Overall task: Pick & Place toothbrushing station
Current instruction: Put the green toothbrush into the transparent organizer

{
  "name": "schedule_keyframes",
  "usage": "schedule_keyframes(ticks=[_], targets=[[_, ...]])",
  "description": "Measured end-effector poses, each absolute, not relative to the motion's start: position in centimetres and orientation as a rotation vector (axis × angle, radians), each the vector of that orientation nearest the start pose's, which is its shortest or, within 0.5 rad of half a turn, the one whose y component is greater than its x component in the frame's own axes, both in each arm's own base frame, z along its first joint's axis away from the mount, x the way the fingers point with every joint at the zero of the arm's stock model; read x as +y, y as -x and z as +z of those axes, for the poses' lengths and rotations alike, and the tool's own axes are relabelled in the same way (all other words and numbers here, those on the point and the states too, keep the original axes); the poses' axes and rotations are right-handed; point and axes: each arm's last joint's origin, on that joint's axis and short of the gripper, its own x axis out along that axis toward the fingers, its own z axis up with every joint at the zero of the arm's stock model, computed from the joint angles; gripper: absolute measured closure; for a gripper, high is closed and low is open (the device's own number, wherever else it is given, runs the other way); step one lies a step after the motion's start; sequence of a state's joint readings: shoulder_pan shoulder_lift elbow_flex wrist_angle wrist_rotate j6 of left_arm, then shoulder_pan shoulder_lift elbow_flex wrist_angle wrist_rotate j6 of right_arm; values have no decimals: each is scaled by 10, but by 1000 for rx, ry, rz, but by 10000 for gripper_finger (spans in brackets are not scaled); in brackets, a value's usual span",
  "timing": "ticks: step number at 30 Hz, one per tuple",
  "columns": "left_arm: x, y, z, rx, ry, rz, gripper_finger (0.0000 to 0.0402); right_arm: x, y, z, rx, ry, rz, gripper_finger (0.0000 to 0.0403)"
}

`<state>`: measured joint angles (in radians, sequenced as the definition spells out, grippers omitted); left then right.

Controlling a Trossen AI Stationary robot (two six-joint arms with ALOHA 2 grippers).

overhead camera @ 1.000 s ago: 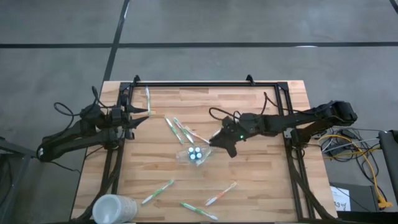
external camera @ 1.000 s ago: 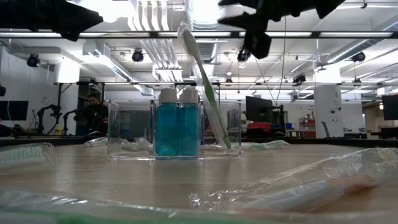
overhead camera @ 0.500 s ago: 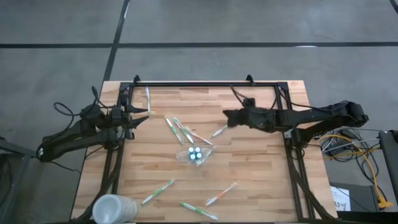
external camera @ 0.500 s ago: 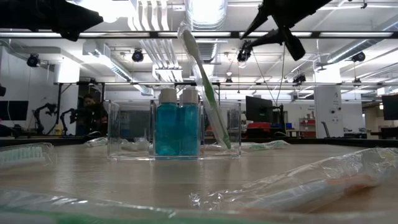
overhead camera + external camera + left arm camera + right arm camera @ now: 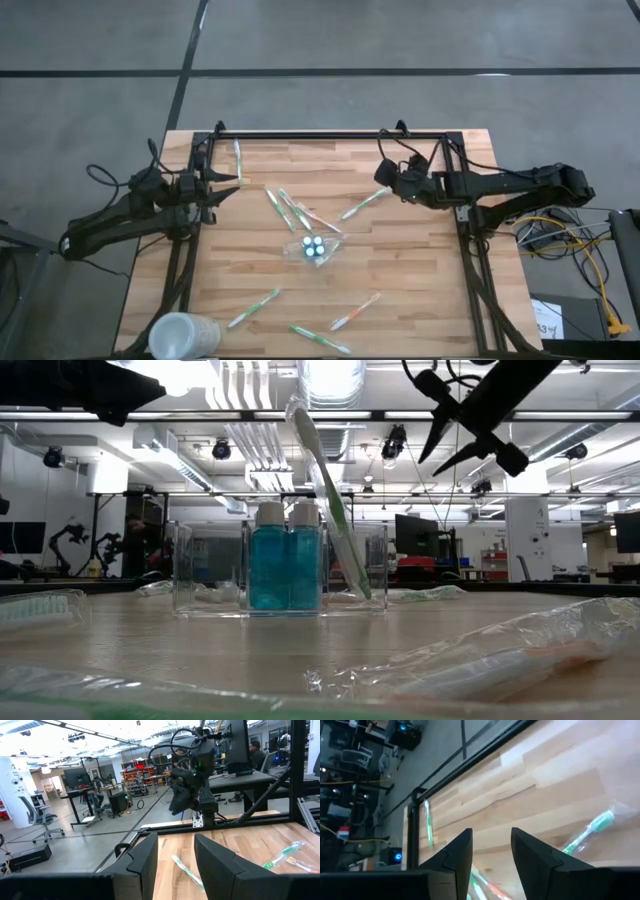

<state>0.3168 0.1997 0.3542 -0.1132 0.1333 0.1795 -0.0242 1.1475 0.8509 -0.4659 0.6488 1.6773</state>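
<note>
- Right end effector [image 5: 381, 178] hovers with fingers parted, carrying nothing; a wrapped toothbrush [image 5: 362, 204] lies just beneath and beside it.
- Toothbrushing station [image 5: 315, 247] sits farther toward the bench [image 5: 420, 290] centre.
- Risk: crinkly wrap may slip, spoiling a grasp.
- Left end effector [image 5: 222, 184] waits, fingers apart.
- Lab room beyond.

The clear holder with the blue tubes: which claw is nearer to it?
Right. The right claw hovers just beyond the holder, toward the far rail; the left claw waits farther off at the table's left edge.

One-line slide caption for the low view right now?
Clear holder with blue tubes and a leaning green toothbrush; right pincer open overhead.
</note>
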Motion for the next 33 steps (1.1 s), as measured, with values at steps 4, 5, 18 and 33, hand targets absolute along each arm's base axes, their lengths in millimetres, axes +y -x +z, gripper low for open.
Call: schedule_keyframes(ticks=[4, 5, 18, 33], targets=[[24, -87, 257, -23, -188, 186, 268, -31, -227, 267, 54, -1214, -1081, 268], [25, -87, 257, -24, -188, 187, 268, -33, -227, 267, 51, -1213, -1087, 268], [24, -87, 257, -23, -188, 186, 268, -55, -223, 238, 262, -1378, -1262, 262], [25, -87, 257, -23, -188, 187, 268, -68, -252, 175, 256, -1572, -1577, 261]])
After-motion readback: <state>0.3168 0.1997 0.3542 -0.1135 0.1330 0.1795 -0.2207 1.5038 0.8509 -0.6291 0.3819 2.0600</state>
